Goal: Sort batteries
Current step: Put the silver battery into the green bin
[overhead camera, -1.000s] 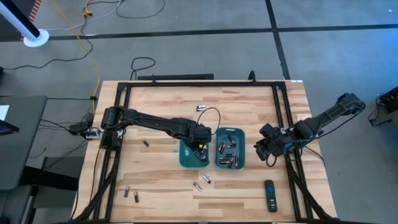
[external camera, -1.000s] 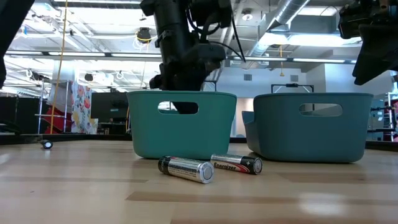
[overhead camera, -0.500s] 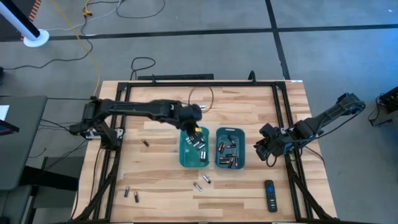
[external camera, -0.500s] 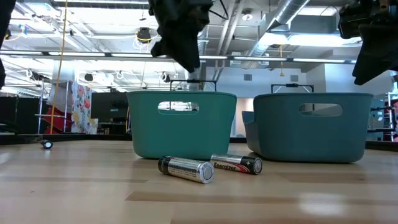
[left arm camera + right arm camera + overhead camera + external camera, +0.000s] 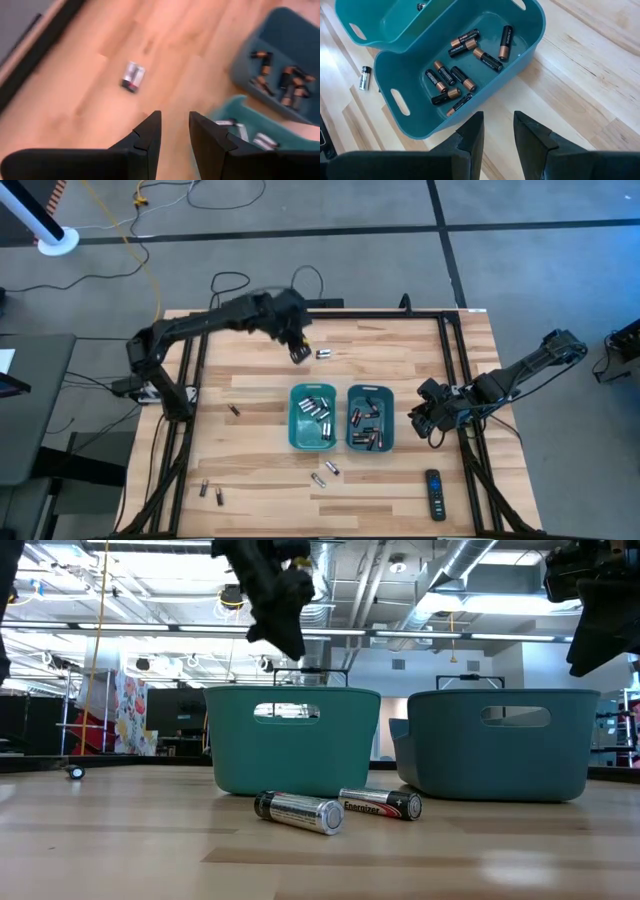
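Two teal bins stand mid-table. The left bin (image 5: 312, 418) holds silvery cells and the right bin (image 5: 370, 418) holds dark, copper-ended ones (image 5: 465, 80). Loose batteries lie on the wood: two silvery cells near the far edge (image 5: 323, 353) (image 5: 132, 77), one at the left (image 5: 234, 409), two in front of the bins (image 5: 325, 473) (image 5: 298, 811), and two near the left front corner (image 5: 211, 492). My left gripper (image 5: 298, 352) (image 5: 175, 131) hangs open and empty just left of the far cells. My right gripper (image 5: 418, 420) (image 5: 497, 126) waits open, right of the bins.
A black remote control (image 5: 434, 494) lies near the right front corner. A black frame (image 5: 320, 314) runs round the table's far edge and sides. Bare wood lies between the far cells and the bins. Cables trail on the floor beyond the table.
My left gripper has risen out of the left bin and swung toward the table's far edge. It now hangs beside the two silvery cells there. The bins and loose batteries have stayed where they were.
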Robot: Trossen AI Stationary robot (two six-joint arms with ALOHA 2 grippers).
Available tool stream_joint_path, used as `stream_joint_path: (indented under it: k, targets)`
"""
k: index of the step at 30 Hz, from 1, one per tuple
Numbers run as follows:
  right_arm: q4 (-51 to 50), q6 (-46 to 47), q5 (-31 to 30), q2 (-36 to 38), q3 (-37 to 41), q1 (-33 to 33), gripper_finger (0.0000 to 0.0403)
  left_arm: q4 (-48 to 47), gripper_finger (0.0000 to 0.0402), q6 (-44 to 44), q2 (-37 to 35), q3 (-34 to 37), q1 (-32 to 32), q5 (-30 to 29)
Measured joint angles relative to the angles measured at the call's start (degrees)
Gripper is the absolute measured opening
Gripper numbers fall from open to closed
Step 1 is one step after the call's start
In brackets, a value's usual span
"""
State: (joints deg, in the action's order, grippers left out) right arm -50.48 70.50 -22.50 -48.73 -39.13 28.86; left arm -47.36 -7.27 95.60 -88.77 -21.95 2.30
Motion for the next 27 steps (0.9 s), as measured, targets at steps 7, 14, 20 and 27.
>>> stream_joint_path:
  k: [7,14,20,27]
  targets:
    - [0.13,0.6,0.0,0.0,0.0,-0.13,0.0123,5.68,0.0096,14.78,4.05,-0.14,-10.7,7.0]
    - [-0.24,6.51,0.0,-0.14,0.0,-0.5,0.0123,3.51,0.0096,24.7,16.44,-12.29,-14.99,8.42]
    - [-0.31,6.49,0.0,-0.13,0.0,-1.77,0.0123,-2.41,0.0096,31.35,25.64,-22.08,-14.86,9.56]
    - [-0.46,7.8,0.0,-0.13,0.0,-3.67,0.0123,-2.77,0.0118,32.5,28.33,-22.86,-14.07,11.19]
